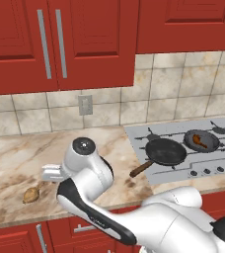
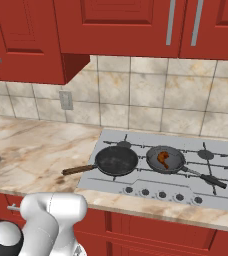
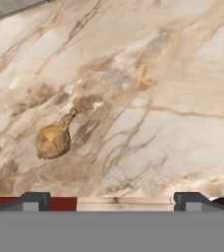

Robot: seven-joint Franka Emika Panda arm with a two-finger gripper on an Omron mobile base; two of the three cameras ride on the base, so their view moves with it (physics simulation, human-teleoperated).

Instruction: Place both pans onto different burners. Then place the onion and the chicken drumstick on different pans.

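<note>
Already both pans sit on the cooktop [image 2: 221, 150] at the right of the left base view: the wider black pan [image 1: 165, 151] over the front left burner, the smaller grey pan [image 1: 202, 140] just beyond, with the chicken drumstick [image 1: 199, 141] inside. The onion [image 3: 53, 140] lies on the marble counter [image 3: 173, 83], left of centre in the hand view. The gripper [image 3: 112, 201] is spread wide and empty at the bottom edge, seemingly hovering above the counter.

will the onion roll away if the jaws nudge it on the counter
Probably, a little. The onion is a rounded bulb lying on its side on smooth marble counter, so a sideways nudge could set it rolling. Its pointed tip would likely make it curve rather than run straight. It looks small and firm, so open jaws closing around the bulb should hold it.
</note>
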